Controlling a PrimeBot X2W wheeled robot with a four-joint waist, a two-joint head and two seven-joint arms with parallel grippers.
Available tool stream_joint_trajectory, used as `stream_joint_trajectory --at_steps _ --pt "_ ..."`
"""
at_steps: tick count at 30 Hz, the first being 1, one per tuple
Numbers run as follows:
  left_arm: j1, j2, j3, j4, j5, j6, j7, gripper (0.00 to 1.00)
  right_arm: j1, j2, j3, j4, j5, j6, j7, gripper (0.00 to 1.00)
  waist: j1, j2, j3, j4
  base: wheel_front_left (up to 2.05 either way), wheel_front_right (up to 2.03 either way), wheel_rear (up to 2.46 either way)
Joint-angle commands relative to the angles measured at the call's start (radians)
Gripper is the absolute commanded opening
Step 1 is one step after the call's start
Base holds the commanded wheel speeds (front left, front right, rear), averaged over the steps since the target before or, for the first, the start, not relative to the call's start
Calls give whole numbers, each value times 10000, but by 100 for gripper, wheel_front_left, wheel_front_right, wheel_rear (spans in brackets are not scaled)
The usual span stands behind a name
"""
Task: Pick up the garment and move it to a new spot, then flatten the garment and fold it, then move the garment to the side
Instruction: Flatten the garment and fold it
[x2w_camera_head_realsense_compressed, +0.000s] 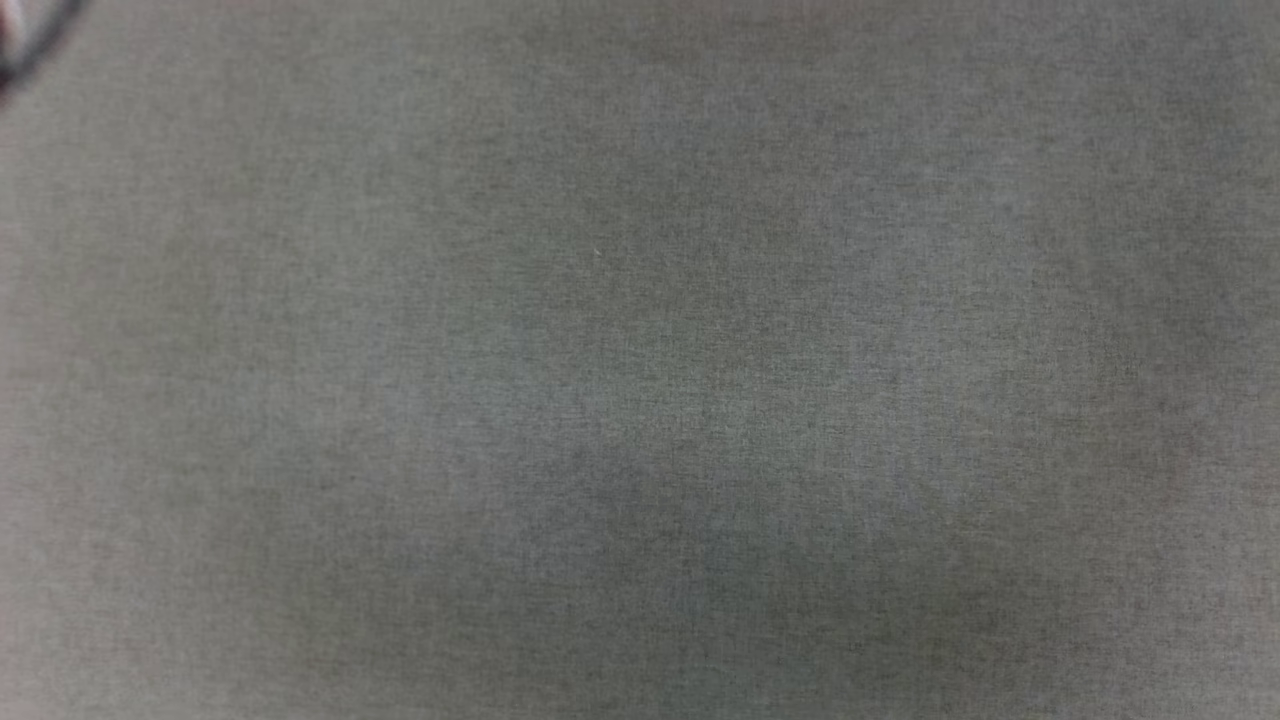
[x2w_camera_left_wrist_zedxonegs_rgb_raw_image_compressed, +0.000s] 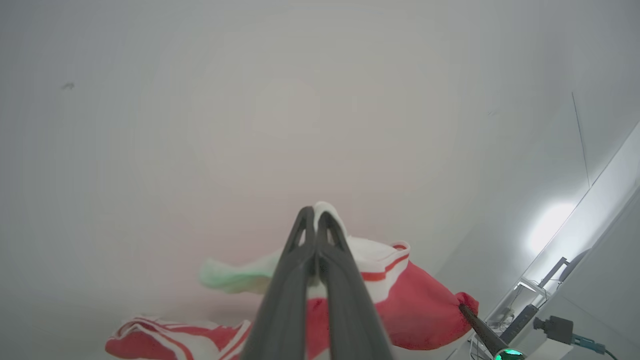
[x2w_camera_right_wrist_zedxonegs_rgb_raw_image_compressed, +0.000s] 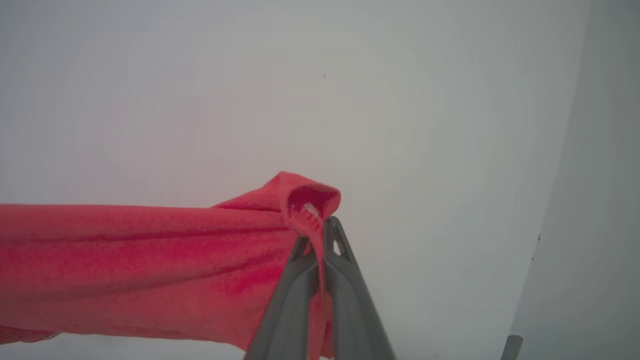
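The garment (x2w_camera_left_wrist_zedxonegs_rgb_raw_image_compressed: 425, 305), bright red with white panels and red-striped trim, hangs stretched between both grippers. In the left wrist view my left gripper (x2w_camera_left_wrist_zedxonegs_rgb_raw_image_compressed: 315, 212) is shut on a white edge of the garment, and a striped trim band (x2w_camera_left_wrist_zedxonegs_rgb_raw_image_compressed: 175, 340) sags at the lower left. A dark fingertip (x2w_camera_left_wrist_zedxonegs_rgb_raw_image_compressed: 472, 320) meets the garment's red corner at the lower right. In the right wrist view my right gripper (x2w_camera_right_wrist_zedxonegs_rgb_raw_image_compressed: 320, 230) is shut on a folded red corner of the garment (x2w_camera_right_wrist_zedxonegs_rgb_raw_image_compressed: 150, 260), whose cloth runs taut to the left edge.
A pale white surface (x2w_camera_left_wrist_zedxonegs_rgb_raw_image_compressed: 300, 125) lies behind the garment in both wrist views. At the left wrist view's right edge are a white ledge (x2w_camera_left_wrist_zedxonegs_rgb_raw_image_compressed: 590, 210) and a small dark device with a cable (x2w_camera_left_wrist_zedxonegs_rgb_raw_image_compressed: 560, 330). The head view is a blurred grey weave (x2w_camera_head_realsense_compressed: 640, 360).
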Motion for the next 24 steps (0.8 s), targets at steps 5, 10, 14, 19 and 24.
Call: stream_joint_trajectory --at_steps 5,10,14,19,24 --pt "2023 -205 -88 -729 -489 31 -37 0 1302 184 548 441 373 -27 87 0 -1 0 213 27 0 0 0" --pt "4672 -406 -205 -2259 -719 31 -351 0 3592 -142 1861 -515 1432 -25 406 0 -1 0 192 116 0 0 0" --pt "6800 -123 -417 -3627 -487 31 -680 0 5721 -828 2448 -2017 2723 -25 646 0 -1 0 -36 65 0 0 0" --pt "8925 434 -613 -4974 -77 31 -1086 0 8175 -1797 2489 -4033 3876 -24 1339 0 -1 0 -473 -27 0 0 0" --pt "10612 910 -652 -5917 295 30 -1385 0 10334 -2469 2157 -6067 4681 -24 2409 0 -1 0 -995 -146 0 0 0"
